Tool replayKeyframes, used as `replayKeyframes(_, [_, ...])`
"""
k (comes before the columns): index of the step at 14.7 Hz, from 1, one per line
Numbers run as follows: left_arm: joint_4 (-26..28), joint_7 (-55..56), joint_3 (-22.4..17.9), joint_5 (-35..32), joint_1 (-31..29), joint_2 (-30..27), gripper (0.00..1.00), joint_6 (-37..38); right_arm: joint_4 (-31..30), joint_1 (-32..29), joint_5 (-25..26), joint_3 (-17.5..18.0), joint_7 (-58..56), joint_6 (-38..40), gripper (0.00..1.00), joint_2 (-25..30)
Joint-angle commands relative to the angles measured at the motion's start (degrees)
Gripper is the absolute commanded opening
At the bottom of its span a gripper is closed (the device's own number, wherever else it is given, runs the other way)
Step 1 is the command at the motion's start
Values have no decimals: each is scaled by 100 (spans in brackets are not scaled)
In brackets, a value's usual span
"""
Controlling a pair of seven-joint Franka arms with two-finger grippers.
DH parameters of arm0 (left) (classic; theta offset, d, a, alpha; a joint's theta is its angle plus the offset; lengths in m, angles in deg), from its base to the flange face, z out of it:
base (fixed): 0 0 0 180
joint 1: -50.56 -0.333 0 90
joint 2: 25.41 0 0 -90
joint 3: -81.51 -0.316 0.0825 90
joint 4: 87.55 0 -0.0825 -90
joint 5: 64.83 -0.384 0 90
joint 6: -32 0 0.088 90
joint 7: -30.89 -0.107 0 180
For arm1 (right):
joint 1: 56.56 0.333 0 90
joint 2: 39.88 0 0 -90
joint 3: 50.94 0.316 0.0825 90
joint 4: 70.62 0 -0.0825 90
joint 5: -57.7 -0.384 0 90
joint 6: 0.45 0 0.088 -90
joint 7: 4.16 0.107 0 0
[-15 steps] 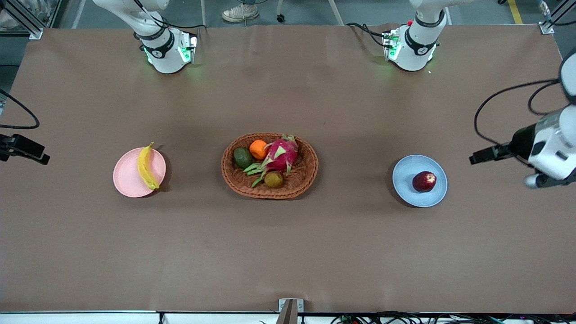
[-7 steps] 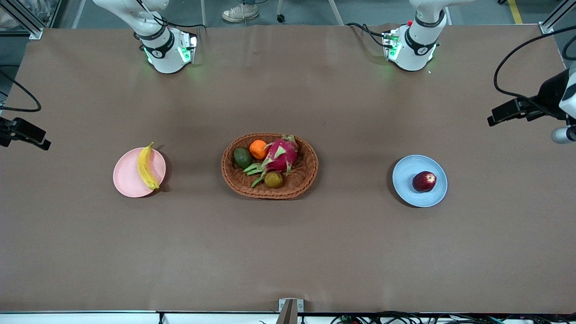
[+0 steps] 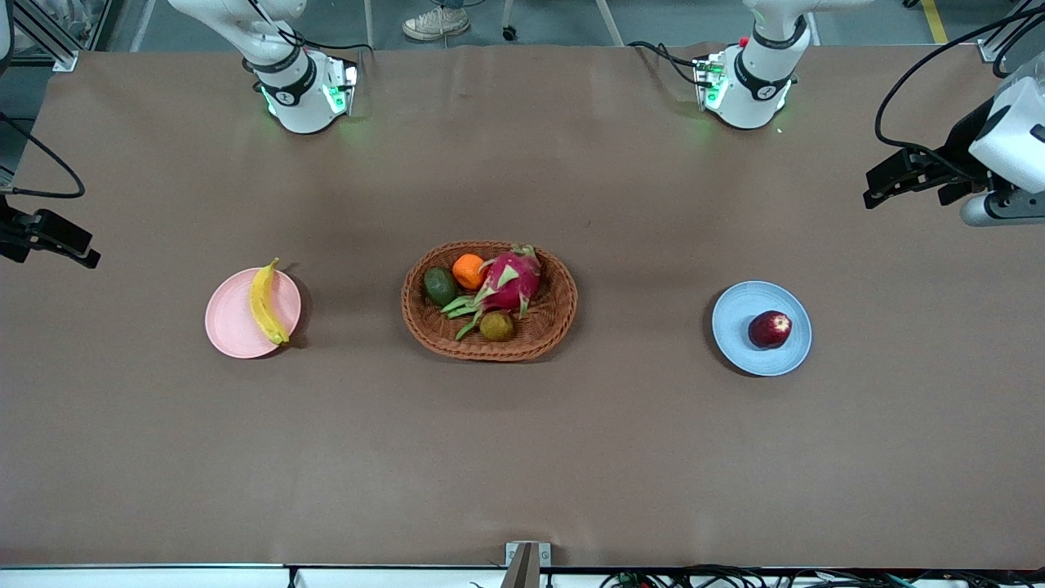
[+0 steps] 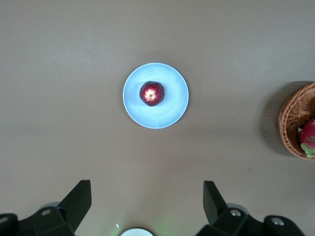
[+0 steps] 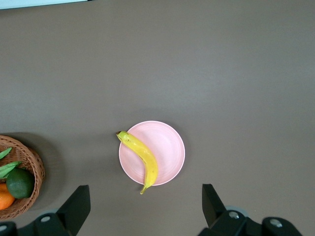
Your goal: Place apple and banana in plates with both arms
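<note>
Table (image 3: 522, 457) under brown covering carries everything. Arms come next: the left arm (image 3: 1008, 143) hangs high over the table's edge at its own end, the right arm barely shows at the other edge. The left gripper (image 4: 146, 199) is spread wide with nothing between its fingers (image 4: 78, 199), up in the air over bare table near the blue plate. The right gripper (image 5: 146, 202) is likewise spread wide and empty, over bare table near the pink plate. A basket (image 3: 524, 341) sits mid-table, holding a dragon fruit (image 3: 513, 280), an avocado (image 3: 440, 286), an orange (image 3: 469, 271) and a kiwi (image 3: 496, 326). The pink plate (image 3: 233, 322) lies toward the right arm's end, the blue plate (image 3: 739, 314) toward the left arm's end, both well apart from the basket. The banana (image 3: 265, 304) lies across the pink plate on its basket side, its tips reaching past the rim. The apple (image 3: 769, 329) rests on the blue plate, near the centre.
</note>
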State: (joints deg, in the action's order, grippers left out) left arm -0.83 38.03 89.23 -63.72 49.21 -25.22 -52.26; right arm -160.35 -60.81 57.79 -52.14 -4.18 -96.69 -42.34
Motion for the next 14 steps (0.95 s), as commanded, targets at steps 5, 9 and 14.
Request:
replayKeyframes(5, [583, -450, -94, -85, -6, -485, 100, -293, -572, -32, 88, 23, -33, -132, 100, 466])
replayKeyframes(9, [275, -433, -94, -102, -6, -283, 100, -240, -572, -41, 88, 14, -42, -132, 100, 466])
replayKeyframes(14, [195, -389, -103, -111, -15, -212, 100, -179, -581, -33, 88, 5, -42, -132, 100, 475])
